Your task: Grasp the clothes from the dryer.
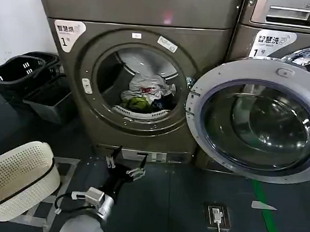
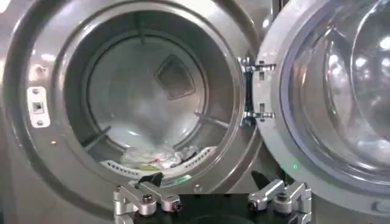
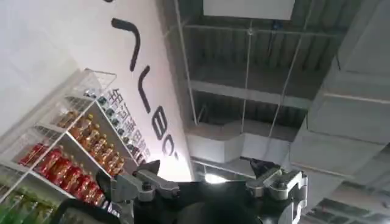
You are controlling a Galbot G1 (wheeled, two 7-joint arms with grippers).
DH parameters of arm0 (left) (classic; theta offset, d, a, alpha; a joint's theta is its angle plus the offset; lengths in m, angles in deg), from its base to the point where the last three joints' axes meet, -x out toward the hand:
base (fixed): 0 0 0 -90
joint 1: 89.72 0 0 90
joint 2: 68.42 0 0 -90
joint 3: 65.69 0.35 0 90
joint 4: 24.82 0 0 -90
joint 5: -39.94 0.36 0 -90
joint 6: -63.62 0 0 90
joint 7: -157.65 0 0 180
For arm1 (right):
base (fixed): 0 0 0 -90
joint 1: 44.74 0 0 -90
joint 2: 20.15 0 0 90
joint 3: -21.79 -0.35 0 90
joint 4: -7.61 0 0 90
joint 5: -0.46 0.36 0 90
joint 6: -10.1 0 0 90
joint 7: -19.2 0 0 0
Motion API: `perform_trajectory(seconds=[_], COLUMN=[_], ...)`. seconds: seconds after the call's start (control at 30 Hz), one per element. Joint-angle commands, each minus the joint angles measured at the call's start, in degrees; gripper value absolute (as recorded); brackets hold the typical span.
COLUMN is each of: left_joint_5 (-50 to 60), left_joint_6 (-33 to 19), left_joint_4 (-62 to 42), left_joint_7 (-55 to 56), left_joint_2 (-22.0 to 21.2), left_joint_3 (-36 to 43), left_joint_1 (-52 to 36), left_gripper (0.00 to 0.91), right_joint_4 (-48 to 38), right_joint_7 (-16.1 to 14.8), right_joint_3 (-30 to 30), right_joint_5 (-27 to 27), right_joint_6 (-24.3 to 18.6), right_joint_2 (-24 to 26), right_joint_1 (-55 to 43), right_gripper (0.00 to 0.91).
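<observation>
**Left gripper hanging open before the dryer port**

Nearest the robot, a white perforated basket point(image 1: 16, 179) is standing upright on the dark floor at the left. Just beside it, the left arm is reaching forward and low, and the left gripper point(image 1: 125, 169) is hovering in front of the dryer's base panel with its fingers spread wide and nothing between them. In the left wrist view the same gripper point(image 2: 210, 198) is pointing straight at the round port, well short of the rim.

The dryer point(image 1: 141, 79) is standing straight ahead, bronze-grey, with its glass door point(image 1: 256, 118) swung fully open to the right. Inside, the clothes point(image 1: 145, 94) are lying in a low heap on the bottom of the drum, against the front lip. The heap is running longer across the opening than it is deep, with white cloth on top, a yellow-green piece at the lower left and dark cloth to the right. From the left wrist the clothes point(image 2: 155, 159) are just showing above the port's lower edge.

Dark bins point(image 1: 29, 78) are sitting by the wall at the left.

The right gripper point(image 3: 204, 189) is pointing up at a ceiling, fingers wide apart and empty.
</observation>
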Motion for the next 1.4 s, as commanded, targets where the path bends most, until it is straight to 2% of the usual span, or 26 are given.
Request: perform_trajectory(seconds=[0.03, 0.5, 1.4], left_joint_5=[0.1, 0.7, 1.4], left_joint_6=[2.7, 2.5, 2.7], left_joint_4=[0.1, 1.1, 3.0], left_joint_7=[1.2, 0.5, 0.6], left_joint_2=[-0.1, 1.0, 0.3], left_joint_3=[-0.5, -0.8, -0.8], left_joint_1=[-0.3, 0.1, 0.9], left_gripper=[0.907, 0.907, 0.907], right_joint_4=[0.1, -0.5, -0.1], right_joint_7=[-0.3, 0.2, 1.1], right_joint_3=[1.0, 1.9, 1.8], right_joint_5=[0.6, 0.7, 3.7], right_joint_6=[-0.4, -0.4, -0.2], right_joint_2=[0.1, 1.3, 0.7], right_joint_1=[-1.0, -1.7, -0.9], right_gripper=[0.907, 0.907, 0.907])
